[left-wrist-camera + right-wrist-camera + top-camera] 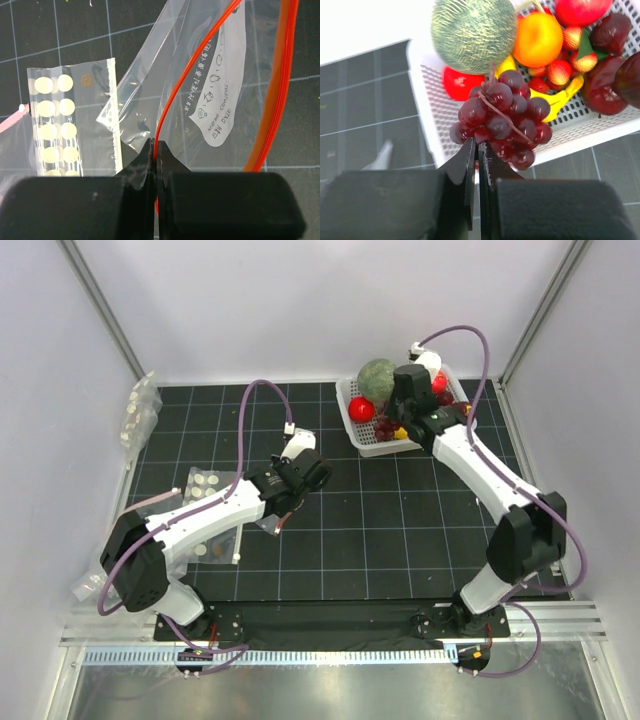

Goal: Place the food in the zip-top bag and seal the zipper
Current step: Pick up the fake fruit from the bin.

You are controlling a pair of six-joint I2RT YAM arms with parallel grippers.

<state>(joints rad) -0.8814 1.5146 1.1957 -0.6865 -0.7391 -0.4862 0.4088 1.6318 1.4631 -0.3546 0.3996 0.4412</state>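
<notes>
My left gripper [156,145] is shut on the red-orange zipper [170,95] of the clear zip-top bag [220,90]. It holds the bag's mouth up over the mat left of centre [278,520]. My right gripper [477,145] is over the white basket's near rim [392,426]. Its jaws are pinched on a bunch of dark red grapes [500,117]. The basket [425,110] holds a red ball [456,84], an orange ball [538,32] and another red ball [580,9]. The first red ball also shows in the top view [361,409].
A green melon [472,32], a yellow banana [560,100], strawberries and dark fruits [605,90] also lie in the basket [372,447]. Clear bags of white discs lie at left [205,485] [55,125] and by the left wall [140,410].
</notes>
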